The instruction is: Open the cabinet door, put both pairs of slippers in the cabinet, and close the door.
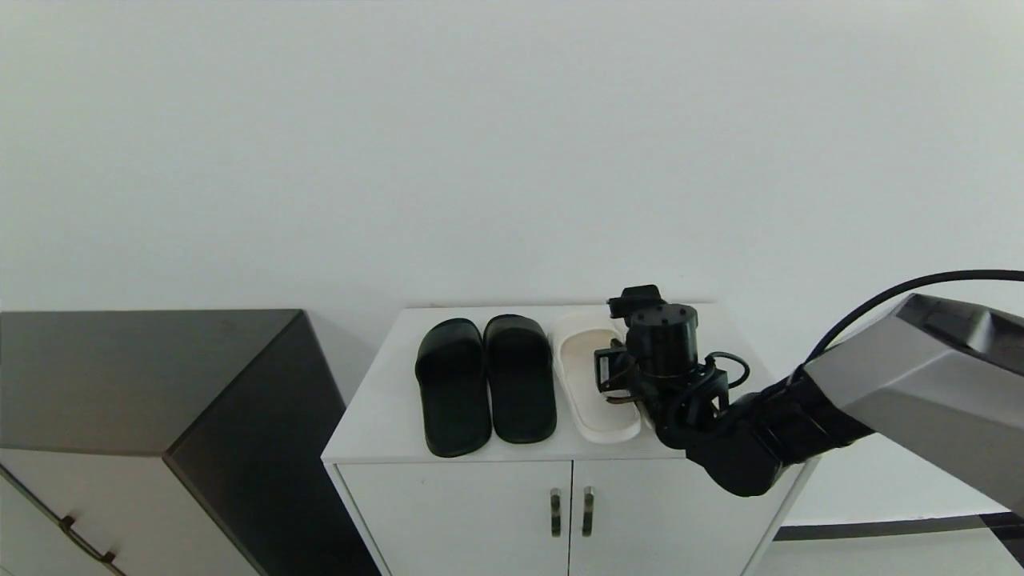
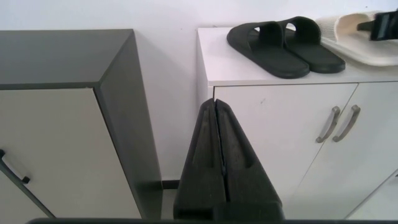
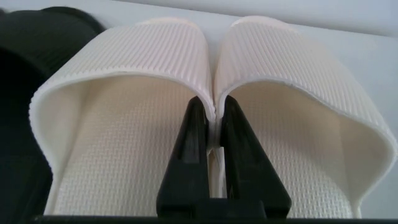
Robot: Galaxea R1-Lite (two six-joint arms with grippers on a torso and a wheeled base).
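Observation:
On top of the white cabinet lie a pair of black slippers and, to their right, a pair of white slippers. Both cabinet doors are closed. My right gripper is over the white pair. In the right wrist view my right gripper is shut on the touching inner strap edges of the two white slippers. My left gripper is shut on nothing, low beside the cabinet's left corner, with the black slippers above it.
A dark-topped cabinet stands close to the left, with a narrow gap between it and the white cabinet. Two metal handles meet at the middle of the doors. A plain white wall is behind.

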